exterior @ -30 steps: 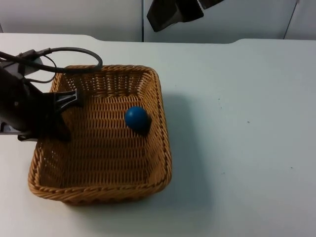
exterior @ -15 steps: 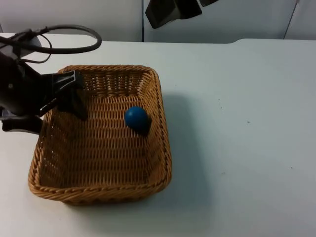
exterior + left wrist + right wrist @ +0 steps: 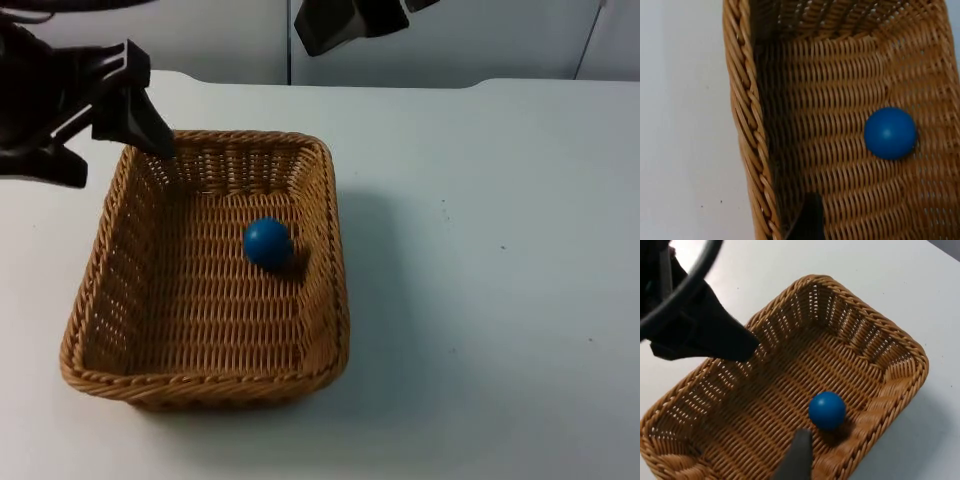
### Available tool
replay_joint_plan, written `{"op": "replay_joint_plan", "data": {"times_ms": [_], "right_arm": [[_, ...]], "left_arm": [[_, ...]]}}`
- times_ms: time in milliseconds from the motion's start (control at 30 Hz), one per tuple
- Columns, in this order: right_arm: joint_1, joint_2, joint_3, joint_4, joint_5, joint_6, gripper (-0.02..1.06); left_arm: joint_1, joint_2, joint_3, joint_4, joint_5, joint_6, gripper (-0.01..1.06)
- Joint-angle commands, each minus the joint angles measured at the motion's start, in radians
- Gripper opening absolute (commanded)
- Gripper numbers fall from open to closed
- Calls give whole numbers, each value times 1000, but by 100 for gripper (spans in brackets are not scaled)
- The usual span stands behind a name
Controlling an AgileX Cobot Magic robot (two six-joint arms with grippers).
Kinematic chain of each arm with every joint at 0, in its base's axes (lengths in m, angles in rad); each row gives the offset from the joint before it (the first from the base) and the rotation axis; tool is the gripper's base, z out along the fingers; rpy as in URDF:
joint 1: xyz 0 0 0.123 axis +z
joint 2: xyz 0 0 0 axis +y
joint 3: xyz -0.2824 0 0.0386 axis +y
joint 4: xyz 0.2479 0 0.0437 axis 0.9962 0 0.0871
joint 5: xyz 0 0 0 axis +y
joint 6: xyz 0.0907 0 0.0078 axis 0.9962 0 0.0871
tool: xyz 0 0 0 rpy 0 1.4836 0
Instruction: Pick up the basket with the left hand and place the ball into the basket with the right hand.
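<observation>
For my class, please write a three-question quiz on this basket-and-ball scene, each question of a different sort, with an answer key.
1. True or false: the blue ball lies on the table beside the wicker basket.
2. Multiple choice: the left end effector is
A. above the basket's far left corner
B. beside the near right corner
C. resting on the ball
3. Fill in: the right end effector hangs beyond the basket's ___ rim.

Key
1. False: the ball lies inside the basket, on its woven floor.
2. A
3. far
</observation>
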Motion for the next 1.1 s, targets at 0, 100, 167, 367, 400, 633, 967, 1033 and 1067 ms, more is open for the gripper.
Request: {"op": "replay_joint_plan", "data": {"times_ms": [0,100,167,367,400,633,967,1033,1067], "right_arm": [[-4,-20,-5,-5,-14,2,81],[-4,-29,-5,-5,-14,2,81],[-4,-40,-5,-5,-14,2,81],[-4,-73,-5,-10,-3,2,81],[-4,-80,-5,-8,1,2,81],[-4,-157,-5,-10,30,-4,81],[-4,-266,-5,-8,81,-6,81],[-4,-290,-5,-6,95,-6,81],[-4,-301,-5,-6,107,-6,81]], "left_arm": [[-1,-32,2,40,-3,-16,75],[-1,-51,2,58,4,-46,75],[-1,-82,2,58,19,-53,75],[-1,-196,2,82,49,-57,75],[-1,-222,2,87,50,-57,75],[-1,-397,2,131,74,-57,75],[-1,-648,2,243,111,-142,75],[-1,-705,2,270,132,-164,75],[-1,-731,2,283,146,-172,75]]}}
